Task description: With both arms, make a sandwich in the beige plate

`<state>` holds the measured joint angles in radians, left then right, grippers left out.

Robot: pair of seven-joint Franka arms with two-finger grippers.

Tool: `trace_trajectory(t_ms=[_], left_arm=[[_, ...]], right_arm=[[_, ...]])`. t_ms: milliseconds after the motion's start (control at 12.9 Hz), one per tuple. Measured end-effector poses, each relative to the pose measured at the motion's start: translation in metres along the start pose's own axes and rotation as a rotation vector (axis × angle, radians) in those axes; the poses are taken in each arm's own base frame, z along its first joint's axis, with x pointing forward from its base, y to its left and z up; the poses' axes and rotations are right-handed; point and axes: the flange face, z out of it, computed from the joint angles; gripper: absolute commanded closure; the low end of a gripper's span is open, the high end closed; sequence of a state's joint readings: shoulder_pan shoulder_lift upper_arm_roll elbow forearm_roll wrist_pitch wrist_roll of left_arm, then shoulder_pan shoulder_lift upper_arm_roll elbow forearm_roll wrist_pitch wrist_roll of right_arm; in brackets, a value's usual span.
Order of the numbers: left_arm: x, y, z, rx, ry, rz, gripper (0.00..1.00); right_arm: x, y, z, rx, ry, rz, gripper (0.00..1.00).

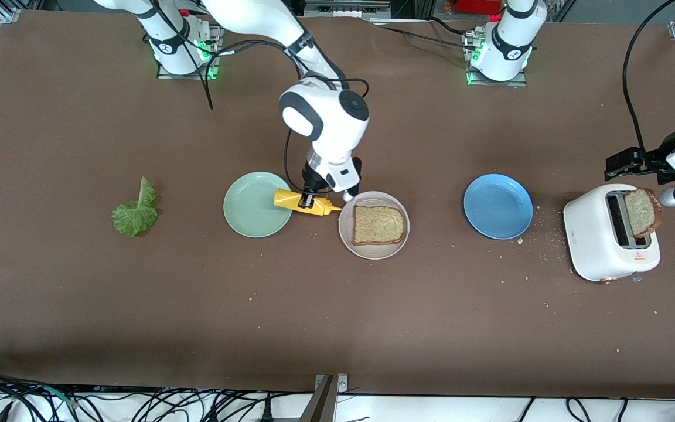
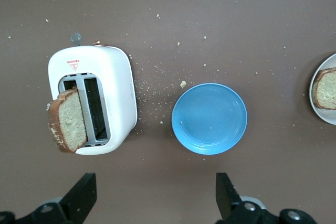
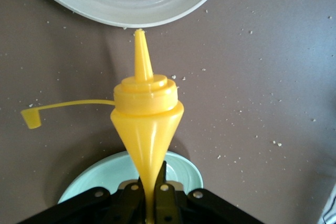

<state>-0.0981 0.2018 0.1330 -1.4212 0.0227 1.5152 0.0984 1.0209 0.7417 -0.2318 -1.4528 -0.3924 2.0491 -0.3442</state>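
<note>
Nearest the front camera, the beige plate (image 1: 374, 248) lay on the brown table (image 1: 337, 328) with one slice of toast (image 1: 378, 225) flat on it. Level with it, toward the right arm's end, were the mint-green plate (image 1: 252, 218) and, well apart from that, a lettuce leaf (image 1: 135, 211) on the bare table. Toward the left arm's end, the blue plate (image 1: 498, 206) lay empty among crumbs, and next to it stood a white toaster (image 1: 604, 245) with a second slice of toast (image 1: 642, 212) sticking up out of a slot. The right gripper (image 1: 307, 200) was pinched on a yellow squeeze bottle (image 1: 304, 203), held between the mint-green and beige plates, its nozzle toward the beige plate and its cap dangling open. The left gripper (image 2: 155, 203) waited over the table beside the toaster, fingers spread and holding nothing.
</note>
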Motion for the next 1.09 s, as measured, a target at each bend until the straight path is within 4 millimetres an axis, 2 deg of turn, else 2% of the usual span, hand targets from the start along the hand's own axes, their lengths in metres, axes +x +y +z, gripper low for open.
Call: trace_trajectory(t_ms=[155, 465, 776, 931, 1086], left_arm=[[0.000, 0.002, 0.000, -0.001, 0.001, -0.001, 0.00], [0.000, 0.002, -0.001, -0.001, 0.001, -0.003, 0.00], [0.001, 0.002, -0.002, 0.000, 0.014, -0.005, 0.00], [0.001, 0.002, -0.002, 0.001, 0.014, -0.005, 0.00], [0.001, 0.002, -0.002, 0.001, 0.015, -0.005, 0.00]], right_arm=[[0.015, -0.013, 0.000, -0.018, -0.017, 0.020, 1.00], [0.029, -0.013, 0.003, -0.036, -0.009, 0.085, 1.00], [0.040, -0.023, 0.012, -0.043, -0.013, 0.111, 1.00], [0.041, -0.020, 0.007, -0.050, -0.008, 0.117, 1.00], [0.038, -0.007, -0.001, -0.060, -0.008, 0.129, 1.00]])
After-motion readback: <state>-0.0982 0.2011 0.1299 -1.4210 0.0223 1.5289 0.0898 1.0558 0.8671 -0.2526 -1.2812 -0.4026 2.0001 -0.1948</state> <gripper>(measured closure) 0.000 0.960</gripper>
